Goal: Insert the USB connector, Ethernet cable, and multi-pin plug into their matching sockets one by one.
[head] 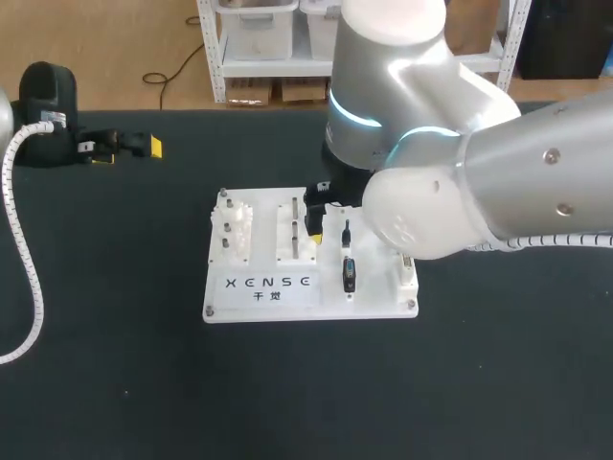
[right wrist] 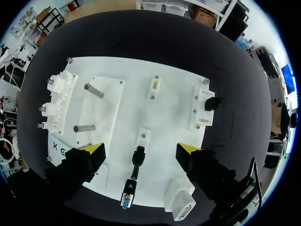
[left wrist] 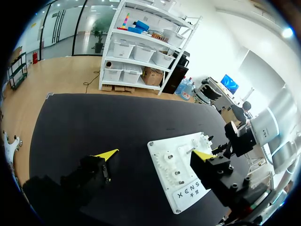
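Observation:
The white socket board (head: 287,297) lies mid-table. On it a black plug (right wrist: 137,157) stands upright in a white holder, a separate silver-blue connector (right wrist: 127,200) in front of it; the head view shows the same plug (head: 349,273). A small black connector (right wrist: 212,102) sits by the white bracket at the board's right side. My right gripper (right wrist: 140,150) hovers over the board, open, fingers straddling the black plug without touching it. In the head view the arm hides all but one of its fingers (head: 313,218). My left gripper (left wrist: 155,154) is open and empty, far left of the board (left wrist: 181,169), also visible as left gripper (head: 129,151).
Two metal pegs (right wrist: 94,90) and a white gear stack (right wrist: 59,96) stand on the board's left part. A white block (right wrist: 181,202) sits at its front right corner. A white coiled cable (head: 24,259) trails down the table's left side.

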`<state>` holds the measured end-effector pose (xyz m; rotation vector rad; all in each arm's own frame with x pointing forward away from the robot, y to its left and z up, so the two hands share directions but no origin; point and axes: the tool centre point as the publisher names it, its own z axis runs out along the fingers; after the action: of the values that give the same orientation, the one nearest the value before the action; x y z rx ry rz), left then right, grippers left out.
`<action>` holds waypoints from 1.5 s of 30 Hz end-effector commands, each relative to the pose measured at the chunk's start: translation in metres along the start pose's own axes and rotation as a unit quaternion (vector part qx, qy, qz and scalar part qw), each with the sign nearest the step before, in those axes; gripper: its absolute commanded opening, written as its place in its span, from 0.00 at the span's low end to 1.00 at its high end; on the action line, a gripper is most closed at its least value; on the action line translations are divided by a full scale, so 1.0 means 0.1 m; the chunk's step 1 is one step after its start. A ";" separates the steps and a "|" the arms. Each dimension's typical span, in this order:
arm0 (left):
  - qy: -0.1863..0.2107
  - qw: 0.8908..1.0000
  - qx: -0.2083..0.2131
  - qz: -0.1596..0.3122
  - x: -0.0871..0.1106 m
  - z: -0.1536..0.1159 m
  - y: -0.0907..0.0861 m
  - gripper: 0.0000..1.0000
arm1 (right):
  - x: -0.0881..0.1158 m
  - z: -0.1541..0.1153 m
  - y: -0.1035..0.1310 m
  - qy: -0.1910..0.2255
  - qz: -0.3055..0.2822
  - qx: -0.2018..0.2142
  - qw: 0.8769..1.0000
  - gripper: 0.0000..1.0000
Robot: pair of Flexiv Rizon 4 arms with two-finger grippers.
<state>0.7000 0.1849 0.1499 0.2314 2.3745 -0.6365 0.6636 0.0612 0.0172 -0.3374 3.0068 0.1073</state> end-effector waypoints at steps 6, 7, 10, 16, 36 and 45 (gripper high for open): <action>0.000 1.000 0.000 0.000 0.00 0.00 0.00 1.00 | 0.01 0.00 0.02 -0.008 0.000 -0.019 1.000 1.00; 0.000 1.000 0.000 0.000 0.00 0.00 0.00 1.00 | 0.01 0.00 0.02 -0.009 -0.003 -0.023 1.000 1.00; 0.000 1.000 0.000 0.000 0.00 0.00 0.00 1.00 | 0.00 0.01 0.02 -0.011 -0.009 -0.027 1.000 1.00; 0.000 1.000 0.000 0.000 0.00 0.00 0.00 1.00 | -0.01 -0.01 0.00 -0.013 -0.011 -0.024 1.000 1.00; 0.000 1.000 0.000 0.000 0.00 0.00 0.00 1.00 | 0.02 0.01 -0.02 0.000 0.017 0.014 1.000 0.47; 0.000 1.000 0.000 0.000 0.00 0.00 0.00 1.00 | 0.05 0.02 0.01 0.001 0.018 0.009 1.000 0.33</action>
<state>0.7000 0.1849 0.1499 0.2314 2.3745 -0.6365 0.6614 0.0619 0.0147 -0.2860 3.0202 0.0802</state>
